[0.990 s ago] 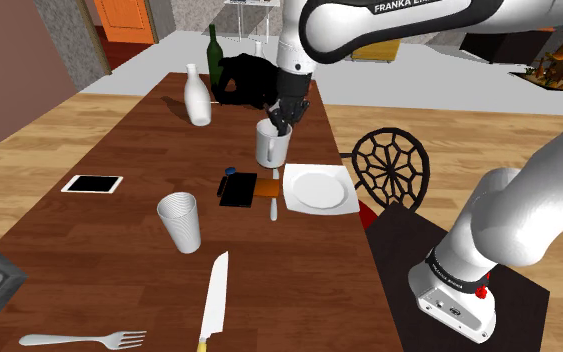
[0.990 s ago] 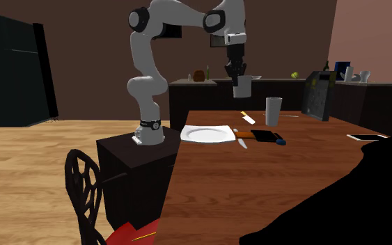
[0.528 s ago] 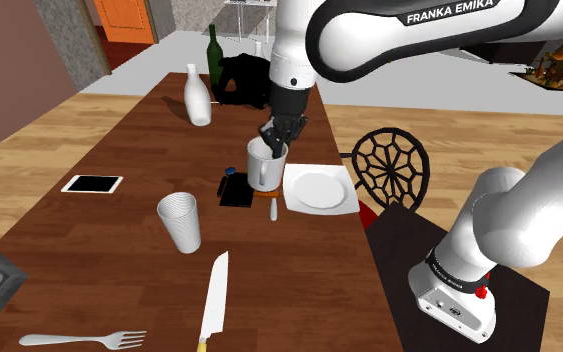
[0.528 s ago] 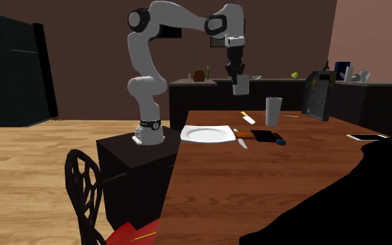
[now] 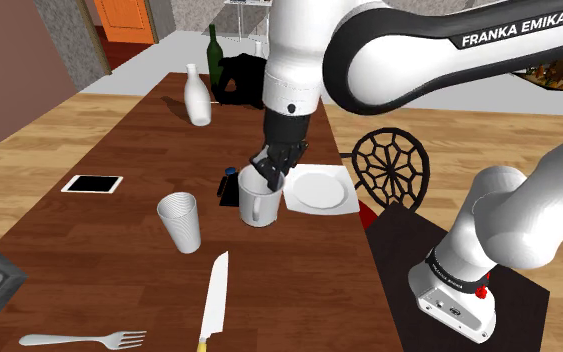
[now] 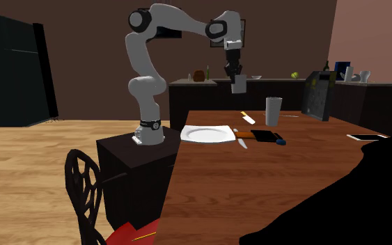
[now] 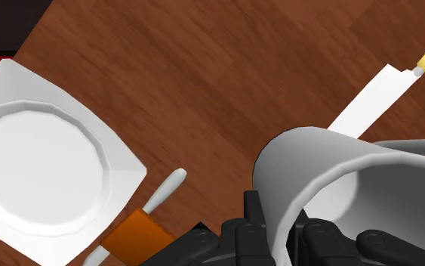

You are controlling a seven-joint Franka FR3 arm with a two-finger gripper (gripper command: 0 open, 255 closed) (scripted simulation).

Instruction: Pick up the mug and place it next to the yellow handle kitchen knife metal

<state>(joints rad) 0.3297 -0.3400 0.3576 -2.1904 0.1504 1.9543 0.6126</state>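
We are in the carrying step. The pincer (image 5: pixel 271 172) is closed on the mug (image 5: pixel 257 203), one finger inside the rim and one outside, pinching the wall between them; the wrist view shows that clasp plainly. The mug hangs in the air over the desk (image 5: pixel 119 130), clear of the wood, as the second exterior view shows. In the shoulder view it sits just left of the plate (image 5: pixel 321 190) and well apart from the yellow knife (image 5: pixel 213 298), which lies toward the desk's near end.

Next, we judge, the arm must carry the mug on toward that knife and pass the ribbed cup (image 5: pixel 180 222), which stands near the path, without brushing it. It should then lower the mug upright onto bare wood just beside the blade, not on it, and only then let go. The wood on the shoulder view's right of the blade looks the safer spot to us, since the cup and the fork (image 5: pixel 81 340) lie on the other side.

We count:
- one mug
- one plate
- one cup
- one fork
- one phone (image 5: pixel 92 184)
- two knives: the yellow one and a small silver knife (image 7: pixel 137 233) beside the plate
- two bottles at the far end: a white bottle (image 5: pixel 197 98) and a green bottle (image 5: pixel 212 48)
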